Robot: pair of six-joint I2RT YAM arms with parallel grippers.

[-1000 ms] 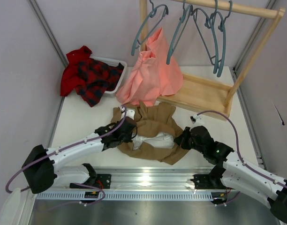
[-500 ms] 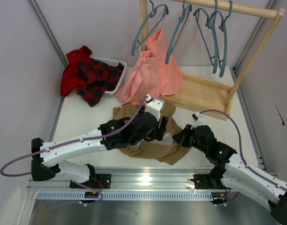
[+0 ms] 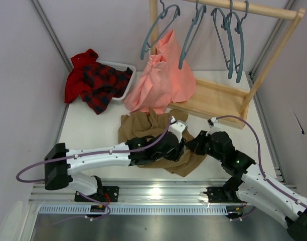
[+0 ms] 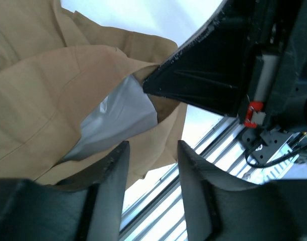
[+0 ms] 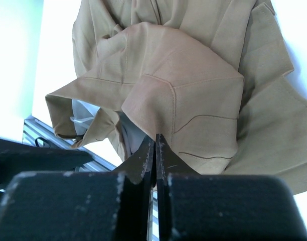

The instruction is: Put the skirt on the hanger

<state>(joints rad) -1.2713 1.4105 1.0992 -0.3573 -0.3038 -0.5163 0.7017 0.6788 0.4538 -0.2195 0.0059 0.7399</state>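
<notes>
right claw: closed, pinching a fold of the skirt right at its tips. Cloth peaks at the pinch and drapes away ahead of the claw and to both sides.

left claw: jaws apart, clear gap, nothing pinched that I can see. The skirt edge, with grey lining showing, sits just ahead of its tips and slightly left. Can't tell whether any cloth reaches in between the jaws. The right claw's black finger is ahead and to the right of it, tip on that same skirt edge.

Top view: the two claws face each other, nearly touching, over the skirt's near-right part. The left arm lies across the skirt's near half and hides much of it. The rest of the skirt lies crumpled on the table, beyond and to the left of the left claw.

hangers: four grey-blue ones on the rail of the wooden rack, well beyond both claws and well apart from the skirt.

pink garment hangs at the rack's left end, with its hem close to the skirt's far edge. Touching or not, can't tell.

plaid garment slumps over a white basket, far beyond and left of the left claw, apart from the skirt.
</notes>
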